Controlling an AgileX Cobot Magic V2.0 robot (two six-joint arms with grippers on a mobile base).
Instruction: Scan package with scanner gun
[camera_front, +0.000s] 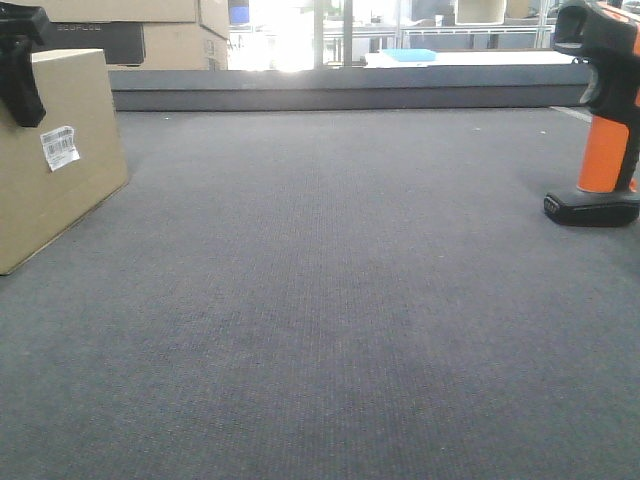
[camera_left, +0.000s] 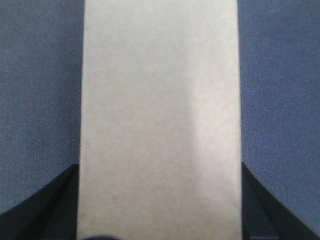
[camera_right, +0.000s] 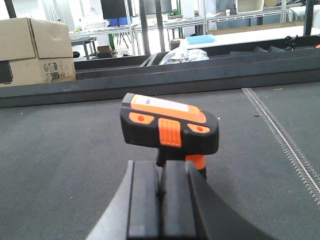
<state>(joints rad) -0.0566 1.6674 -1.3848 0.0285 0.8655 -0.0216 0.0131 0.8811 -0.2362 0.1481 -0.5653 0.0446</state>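
Cardboard at far left: the plain tan flat rectangular package (camera_front: 55, 160) stands on edge on the dark grey carpeted surface (camera_front: 330, 300), its broad face with the small white barcode label (camera_front: 59, 147) turned toward the middle and slightly tilted, its long axis running away from the camera. The left gripper (camera_front: 18, 65), black, grips its top edge; in the left wrist view the pale narrow top face (camera_left: 160, 120) runs lengthwise between the two dark fingers (camera_left: 55, 200), which sit against both sides, so the jaws are closed on the box. Behind it, larger stacked cardboard boxes (camera_front: 150, 35) with dark printed panels sit beyond a low grey ledge (camera_front: 350, 95). The middle of the carpet is wide and bare between both items. At far right the pistol-shaped scanner gun (camera_front: 605, 120) stands upright on its black flat foot, bright orange handle vertical, black head facing left toward the package. In the right wrist view, the right gripper (camera_right: 165, 200) sits just behind the handle, its fingers shut together; they do not clamp the handle.
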